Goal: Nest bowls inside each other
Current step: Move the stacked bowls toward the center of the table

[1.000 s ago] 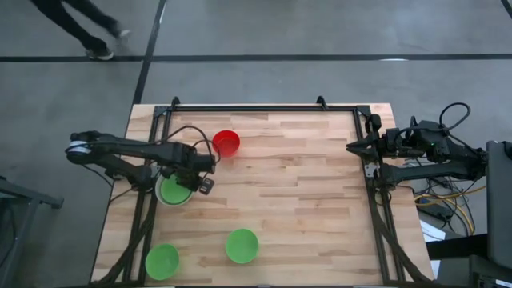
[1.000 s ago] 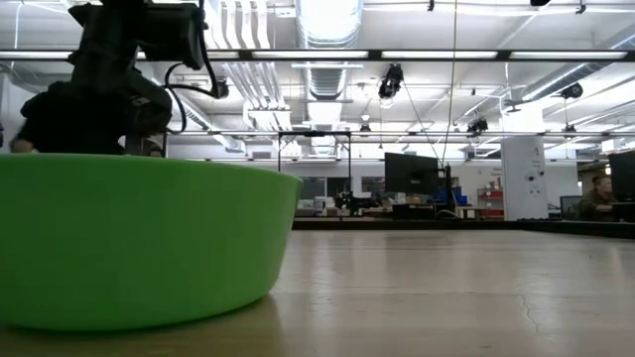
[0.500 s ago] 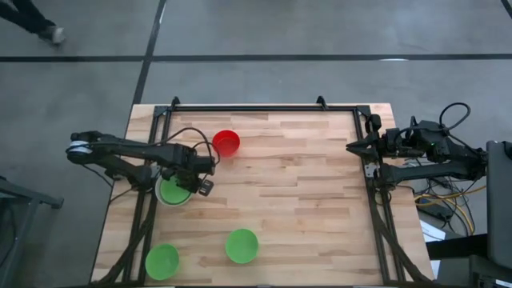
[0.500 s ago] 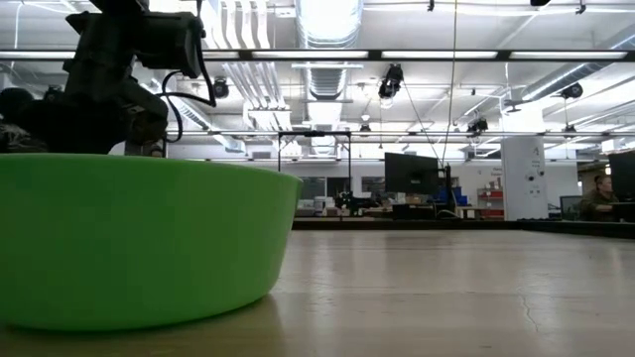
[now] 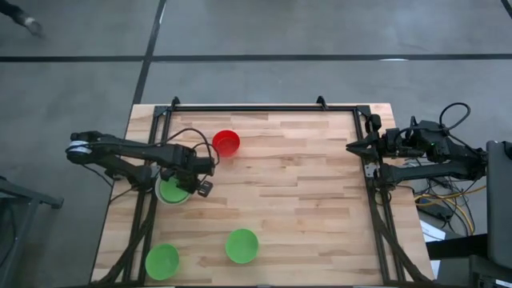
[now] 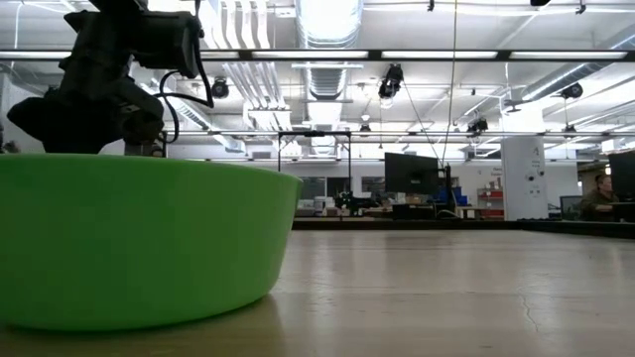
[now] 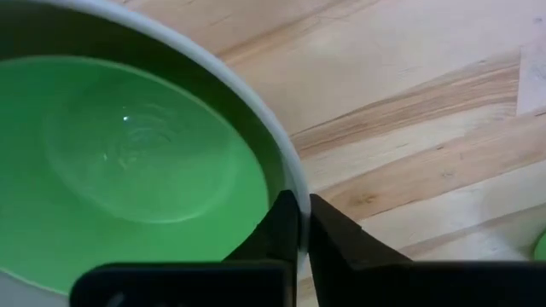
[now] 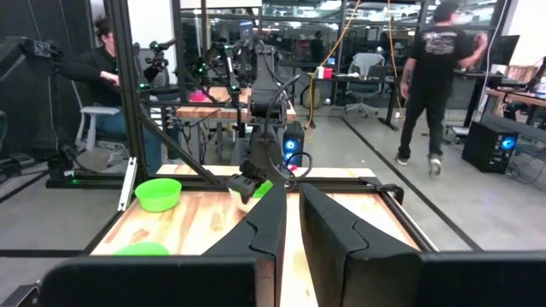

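Grey concrete floor w/ dark seam lines around the wood bench. Ceiling has strip lights, ducts & pipes. Desks w/ monitors at back; person standing near workstations.

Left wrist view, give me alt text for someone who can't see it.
The left gripper is closed on the rim of a pale grey-white bowl that has a green bowl nested inside it. Both sit on the light wooden table.

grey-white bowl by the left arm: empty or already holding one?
Holding one. A green bowl sits nested inside the grey-white bowl; the left gripper has its jaws shut on the rim.
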Tool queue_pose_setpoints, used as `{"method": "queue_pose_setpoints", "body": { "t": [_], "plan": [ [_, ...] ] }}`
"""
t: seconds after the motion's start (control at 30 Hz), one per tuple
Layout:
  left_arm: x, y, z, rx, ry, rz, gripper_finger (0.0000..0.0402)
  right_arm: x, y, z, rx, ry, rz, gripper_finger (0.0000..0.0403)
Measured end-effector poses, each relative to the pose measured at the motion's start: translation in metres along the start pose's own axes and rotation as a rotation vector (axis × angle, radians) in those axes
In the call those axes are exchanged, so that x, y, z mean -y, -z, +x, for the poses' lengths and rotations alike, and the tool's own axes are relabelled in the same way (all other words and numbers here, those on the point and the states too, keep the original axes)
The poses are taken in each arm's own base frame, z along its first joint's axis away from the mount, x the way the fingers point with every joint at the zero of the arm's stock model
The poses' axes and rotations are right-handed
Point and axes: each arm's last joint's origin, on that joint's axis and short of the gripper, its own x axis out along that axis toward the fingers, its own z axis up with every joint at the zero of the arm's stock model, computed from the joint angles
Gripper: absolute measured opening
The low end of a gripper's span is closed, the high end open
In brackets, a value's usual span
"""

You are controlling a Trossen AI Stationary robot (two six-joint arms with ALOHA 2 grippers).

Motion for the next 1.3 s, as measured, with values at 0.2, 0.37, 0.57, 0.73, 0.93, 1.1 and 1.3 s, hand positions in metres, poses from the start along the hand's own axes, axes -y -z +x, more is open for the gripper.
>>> {"method": "queue_pose_setpoints", "body": {
  "t": [0.2,0.37,0.57,0.73,0.93,1.1,1.3],
  "plan": [
    [0.004,-0.001,-0.003,0.021,0.021,0.011,0.0025,0.0,0.0,0.0,0.0,0.0,0.0,0.0034],
    [0.006,-0.002,-0.007,0.041,0.03,0.016,0.0014,0.0,0.0,0.0,0.0,0.0,0.0,0.0034],
    [0.011,-0.003,-0.012,0.057,0.06,0.023,0.0019,0.0,0.0,0.0,-0.001,0.0,0.0,0.0034],
    [0.012,-0.003,-0.013,0.071,0.068,0.018,0.0018,0.0,0.0,0.0,0.0,0.0,0.0,0.0034],
    [0.014,-0.005,-0.013,0.079,0.081,0.001,0.0019,0.0,0.0,0.0,0.0,0.0,0.0,0.0034],
    [0.021,-0.007,-0.015,0.08,0.08,0.021,0.0019,0.0,0.0,0.0,0.0,0.0,0.0,0.0034],
    [0.038,-0.015,-0.017,0.101,0.064,0.076,0.002,0.0,0.0,0.0,0.0,0.0,0.0,0.0034]
  ]
}}
